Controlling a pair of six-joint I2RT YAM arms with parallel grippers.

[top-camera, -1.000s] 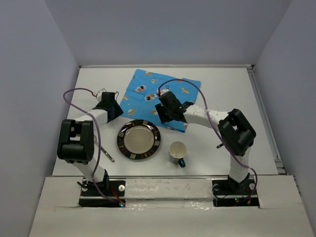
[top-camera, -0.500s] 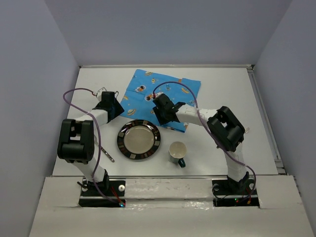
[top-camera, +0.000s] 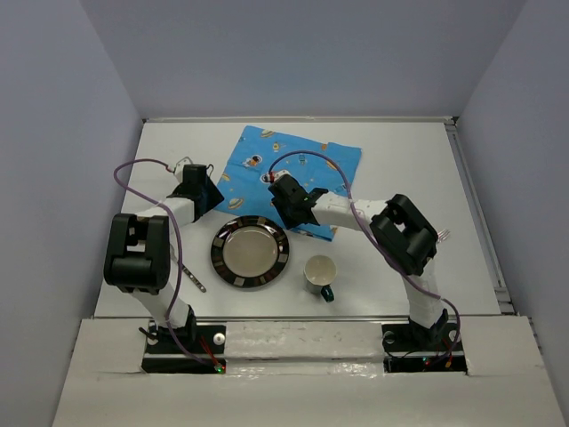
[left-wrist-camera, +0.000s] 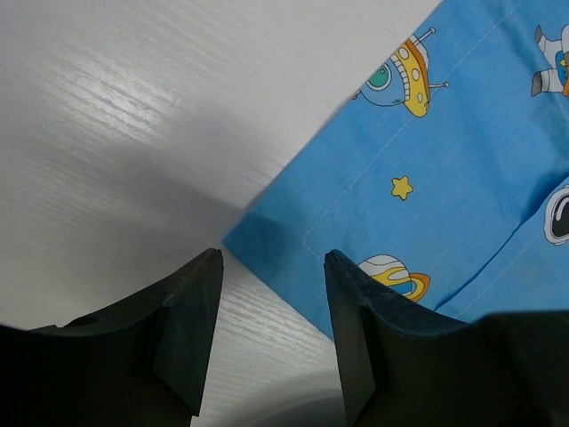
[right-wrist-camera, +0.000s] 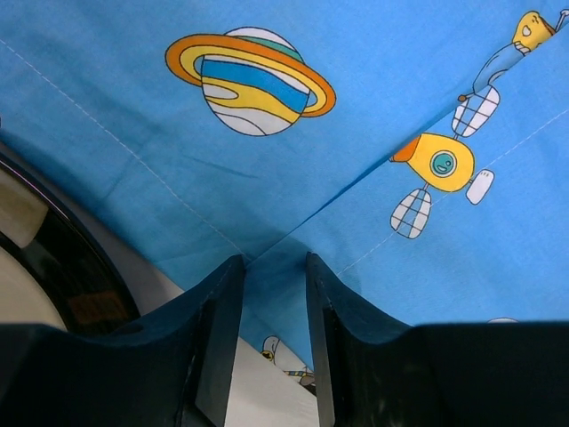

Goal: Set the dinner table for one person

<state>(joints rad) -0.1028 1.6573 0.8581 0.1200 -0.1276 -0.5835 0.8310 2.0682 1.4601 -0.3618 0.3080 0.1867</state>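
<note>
The white dinner table (top-camera: 404, 169) carries a blue cartoon-printed mat (top-camera: 302, 160) at the back, a dark-rimmed plate (top-camera: 250, 253) and a cup (top-camera: 320, 276) near the front. My left gripper (top-camera: 204, 190) is open just off the mat's left corner (left-wrist-camera: 267, 233), over bare tabletop (left-wrist-camera: 133, 116). Low over the mat's near edge, my right gripper (top-camera: 287, 199) straddles it. Its jaws stand narrowly apart in the right wrist view, and a creased, folded part of the mat (right-wrist-camera: 293, 151) lies between the fingers (right-wrist-camera: 222, 294). The cloth is not pinched there.
A slim metal utensil (top-camera: 190, 277) lies left of the plate, beside the left arm. The plate's rim (right-wrist-camera: 53, 267) is close to the right gripper's left finger. Grey walls enclose the table on three sides.
My right gripper moved lower over the mat's near edge, and its jaws drew closer together. The left gripper stayed put.
</note>
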